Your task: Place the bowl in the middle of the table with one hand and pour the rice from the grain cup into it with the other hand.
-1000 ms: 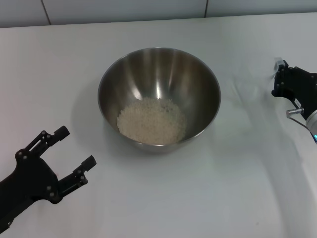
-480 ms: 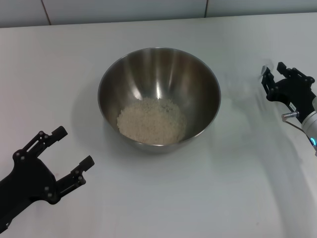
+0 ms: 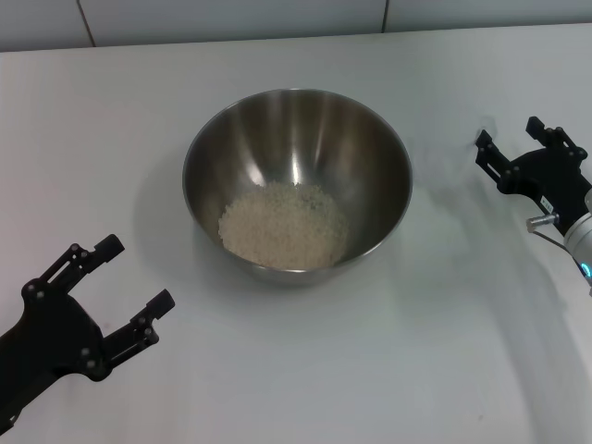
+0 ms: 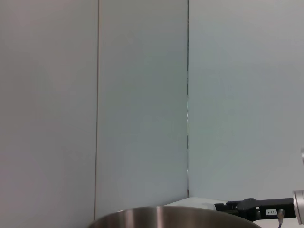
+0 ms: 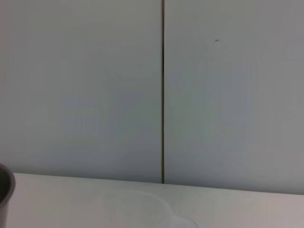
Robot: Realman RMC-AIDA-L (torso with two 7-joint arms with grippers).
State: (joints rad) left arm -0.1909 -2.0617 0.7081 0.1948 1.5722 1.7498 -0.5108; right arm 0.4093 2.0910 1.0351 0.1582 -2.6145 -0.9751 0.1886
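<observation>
The steel bowl [image 3: 297, 183] stands in the middle of the white table [image 3: 388, 370]. A pale heap of rice [image 3: 283, 225] lies in its bottom. My right gripper [image 3: 508, 132] is open at the right edge, well clear of the bowl, with nothing between its fingers. In the right wrist view the clear grain cup [image 5: 156, 212] shows only faintly, low on the table just ahead of that gripper; in the head view I cannot make it out. My left gripper [image 3: 139, 274] hangs open at the near left, empty and apart from the bowl. The bowl's rim [image 4: 166, 216] also shows in the left wrist view.
A grey-white tiled wall [image 3: 231, 18] closes the far edge of the table. In the left wrist view the right arm [image 4: 256, 205] shows beyond the bowl.
My right gripper has spread its fingers from shut to open and shifted slightly left. The left gripper has hardly moved. Bowl and rice are unmoved.
</observation>
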